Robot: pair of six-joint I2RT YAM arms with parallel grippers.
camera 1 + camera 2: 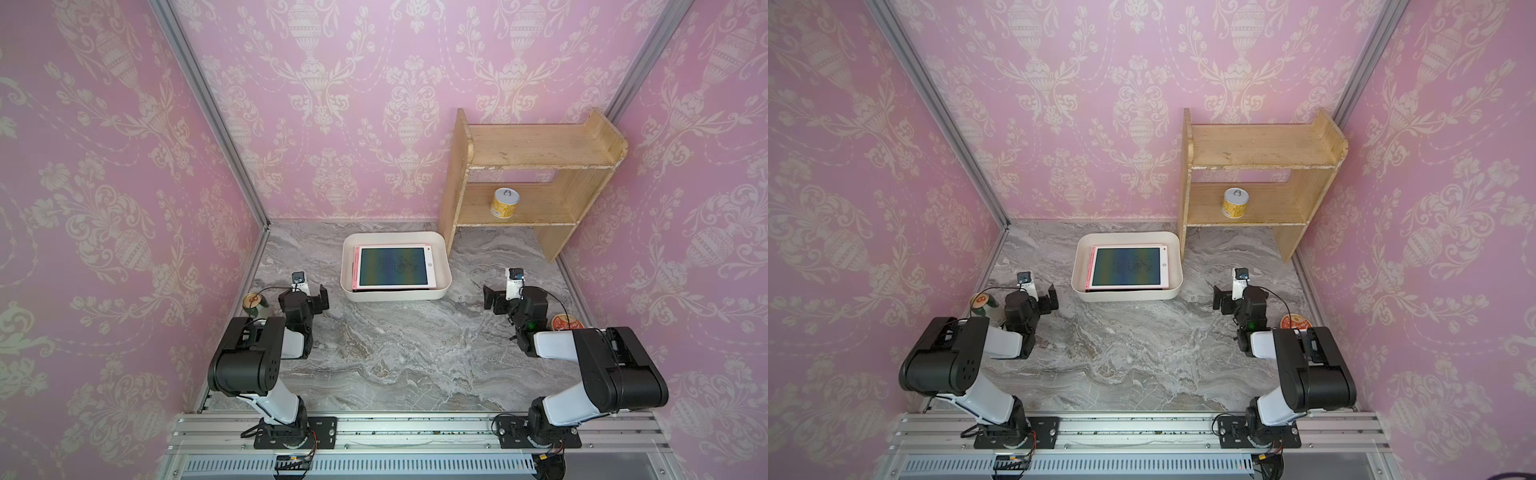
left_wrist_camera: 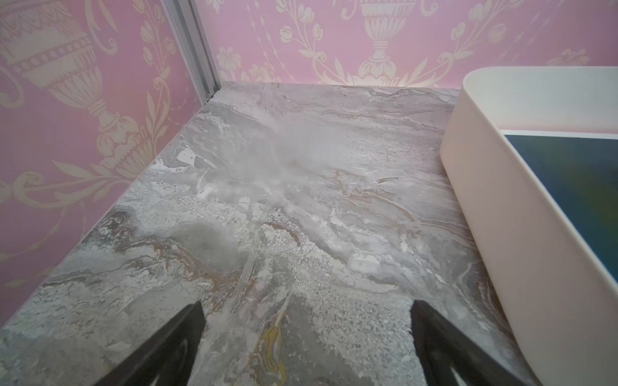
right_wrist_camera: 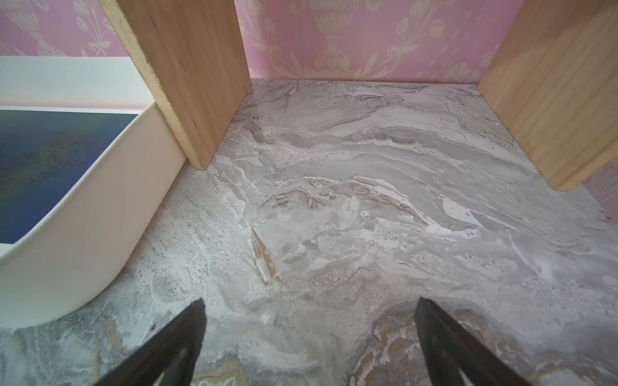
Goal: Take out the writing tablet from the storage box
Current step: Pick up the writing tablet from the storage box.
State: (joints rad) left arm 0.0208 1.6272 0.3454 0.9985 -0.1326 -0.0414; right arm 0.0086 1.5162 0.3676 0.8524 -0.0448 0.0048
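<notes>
Progress stands at nil: the pink-framed writing tablet (image 1: 393, 266) lies screen up inside the off-white storage box (image 1: 399, 294) at the back of the marble-patterned bench (image 1: 395, 357), so reaching, gripping and lifting it out are all left to do. The left gripper (image 1: 321, 298) and right gripper (image 1: 491, 297) sit either side of the box, apart from it, jaws spread wide and empty. Scribbles on the tablet's screen and print on the yellow can (image 1: 505, 202) on the wooden shelf (image 1: 540, 145) are too small to read.

Lab booth faking home: pink damask wallpaper panels (image 1: 332, 104) on aluminium posts (image 1: 217, 120) around grey marble-look tabletop (image 1: 395, 357), slotted aluminium rail (image 1: 415, 432) at its front.
</notes>
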